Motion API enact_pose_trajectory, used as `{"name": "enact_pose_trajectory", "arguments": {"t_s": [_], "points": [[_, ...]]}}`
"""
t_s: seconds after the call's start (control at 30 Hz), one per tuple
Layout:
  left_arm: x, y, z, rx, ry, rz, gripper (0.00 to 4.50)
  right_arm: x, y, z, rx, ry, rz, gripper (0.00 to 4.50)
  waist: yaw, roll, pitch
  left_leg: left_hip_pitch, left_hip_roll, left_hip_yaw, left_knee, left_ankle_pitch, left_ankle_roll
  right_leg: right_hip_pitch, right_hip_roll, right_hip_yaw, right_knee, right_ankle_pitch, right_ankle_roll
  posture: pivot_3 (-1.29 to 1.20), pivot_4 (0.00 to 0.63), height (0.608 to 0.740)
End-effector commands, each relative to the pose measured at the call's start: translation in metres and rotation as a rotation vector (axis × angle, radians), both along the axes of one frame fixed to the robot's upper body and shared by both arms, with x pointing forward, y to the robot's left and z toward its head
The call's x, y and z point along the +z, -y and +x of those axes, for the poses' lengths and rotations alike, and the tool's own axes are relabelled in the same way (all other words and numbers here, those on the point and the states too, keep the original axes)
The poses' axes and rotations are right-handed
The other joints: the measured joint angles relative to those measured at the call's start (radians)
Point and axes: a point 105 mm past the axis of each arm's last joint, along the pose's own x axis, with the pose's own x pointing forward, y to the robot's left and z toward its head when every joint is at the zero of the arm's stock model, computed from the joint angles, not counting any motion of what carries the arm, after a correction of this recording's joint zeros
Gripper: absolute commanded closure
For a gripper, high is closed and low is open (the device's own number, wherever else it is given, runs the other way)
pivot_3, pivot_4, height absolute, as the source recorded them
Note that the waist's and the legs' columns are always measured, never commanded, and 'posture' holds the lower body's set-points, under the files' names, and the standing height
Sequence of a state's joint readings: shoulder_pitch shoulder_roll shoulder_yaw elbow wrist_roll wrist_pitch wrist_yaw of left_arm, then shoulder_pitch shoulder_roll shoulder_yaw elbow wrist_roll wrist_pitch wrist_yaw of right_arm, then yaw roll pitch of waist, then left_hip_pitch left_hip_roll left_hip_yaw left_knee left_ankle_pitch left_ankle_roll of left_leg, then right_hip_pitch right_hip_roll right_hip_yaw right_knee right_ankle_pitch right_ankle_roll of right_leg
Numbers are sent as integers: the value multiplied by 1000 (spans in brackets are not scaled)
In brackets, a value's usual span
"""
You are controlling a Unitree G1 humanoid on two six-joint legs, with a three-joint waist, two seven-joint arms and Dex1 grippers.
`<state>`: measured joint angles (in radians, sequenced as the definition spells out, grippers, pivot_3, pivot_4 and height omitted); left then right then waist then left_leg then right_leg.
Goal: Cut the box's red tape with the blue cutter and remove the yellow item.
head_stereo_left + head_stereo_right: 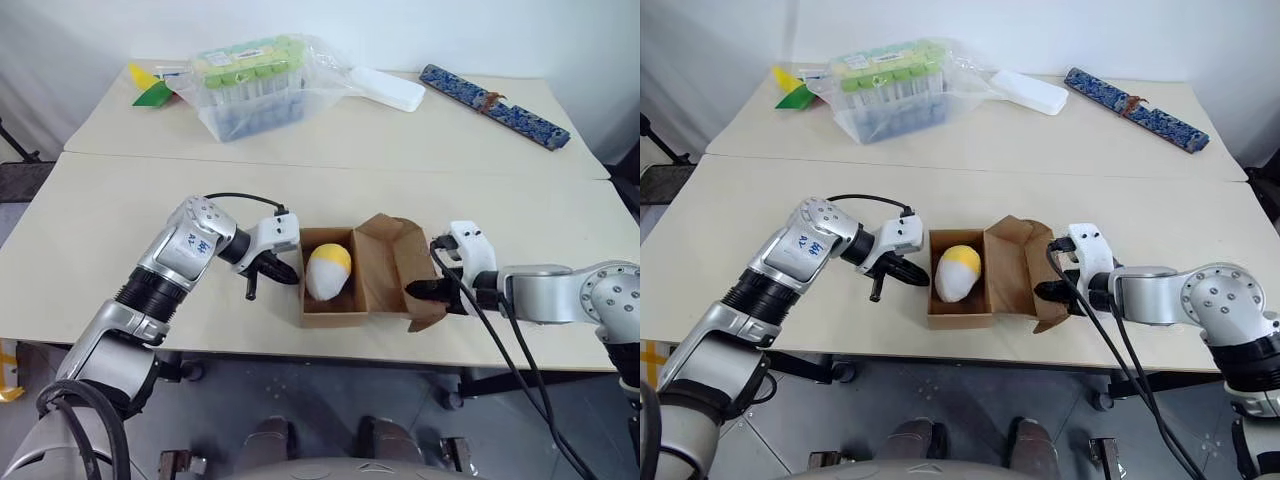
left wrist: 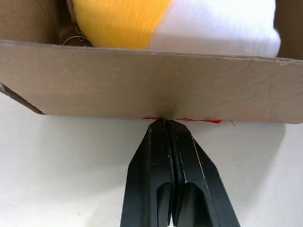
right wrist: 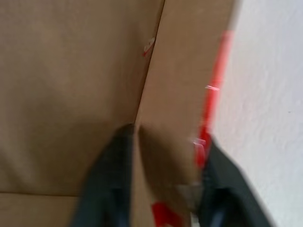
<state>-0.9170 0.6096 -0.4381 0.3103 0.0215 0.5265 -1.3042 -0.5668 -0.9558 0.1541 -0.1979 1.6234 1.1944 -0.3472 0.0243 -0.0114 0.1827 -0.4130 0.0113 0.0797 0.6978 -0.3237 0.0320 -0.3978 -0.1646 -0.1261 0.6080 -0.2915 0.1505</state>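
1. While the brown cardboard box point(image 1: 335, 292) sits open at the near edge of the table point(image 1: 100, 220), the left gripper point(image 1: 283, 272) reaches in from the left on a bent arm, its black fingers point(image 2: 170, 165) pressed shut, tips against the box's outer left wall where a sliver of red tape point(image 2: 203, 120) shows at the base.
2. From the right, the right gripper point(image 1: 425, 292) stretches in low and tilted steeply down, its fingers parted astride the folded-out right flap point(image 1: 400, 262), one on either face; red tape runs along that flap's edge.
3. Inside the box lies the yellow item point(image 1: 328, 270), yellow-capped with a white body.
4. Farther back, on the second table, stand a clear tub of green-capped tubes point(image 1: 250, 85), a white block point(image 1: 388, 88) and a long blue-patterned case point(image 1: 495, 105).
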Motion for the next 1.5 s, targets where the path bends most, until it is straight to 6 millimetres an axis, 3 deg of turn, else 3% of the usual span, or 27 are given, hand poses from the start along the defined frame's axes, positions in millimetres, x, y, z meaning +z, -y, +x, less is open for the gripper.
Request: {"name": "enact_pose_trajectory", "arguments": {"t_s": [0.03,0.17,0.33,0.7,0.83,0.97,1.07,1.2,1.33,1.47,1.5], "points": [[-5,-2,-5,-18,-8,22,4500,24,-6,2,77,115,-18,1360,0,0,0,0,0,0,0,0,0,0,0,0,0,0,0,0,150,740],[-7,-4,-6,-14,-12,26,4500,38,-7,0,137,205,-56,55,0,0,0,0,0,0,0,0,0,0,0,0,0,0,0,0,150,740],[-8,-7,-5,-1,-22,23,4500,61,-7,-1,204,348,-61,55,1,0,0,1,0,0,0,0,0,0,0,0,1,0,0,0,150,740],[-4,-22,4,72,-26,9,4500,94,24,9,239,574,-153,55,-4,0,0,6,-5,5,-1,0,0,0,0,5,3,0,0,0,150,740],[17,-36,6,131,-7,-40,4500,118,7,-17,406,610,-31,55,-4,0,0,6,-4,6,-1,0,0,0,0,6,3,0,0,0,150,740],[45,-39,5,149,23,-107,4500,115,-5,-36,517,561,22,55,-1,0,0,6,0,5,-1,-1,0,0,1,6,3,0,0,0,150,740],[77,-33,11,196,54,-214,3872,105,-10,-46,576,510,21,0,10,-2,1,4,0,3,1,-1,0,1,0,5,3,0,0,0,150,740],[105,-17,10,123,138,-230,2614,101,-16,-54,632,491,38,0,10,-2,1,4,-1,4,2,-2,2,1,0,6,2,1,1,0,150,740],[112,2,5,43,150,-213,1397,98,-15,-57,654,497,35,0,3,-2,1,5,-3,5,1,-2,2,1,0,6,2,1,2,0,150,740],[105,29,0,-93,148,-120,176,92,-14,-58,664,525,11,0,3,-2,1,5,-6,6,1,-2,2,1,0,6,2,1,2,0,150,740],[103,33,-2,-117,137,-104,50,92,-14,-58,659,537,11,0,4,-2,1,5,-6,6,1,-2,2,1,0,6,2,1,2,0,150,740]]}}
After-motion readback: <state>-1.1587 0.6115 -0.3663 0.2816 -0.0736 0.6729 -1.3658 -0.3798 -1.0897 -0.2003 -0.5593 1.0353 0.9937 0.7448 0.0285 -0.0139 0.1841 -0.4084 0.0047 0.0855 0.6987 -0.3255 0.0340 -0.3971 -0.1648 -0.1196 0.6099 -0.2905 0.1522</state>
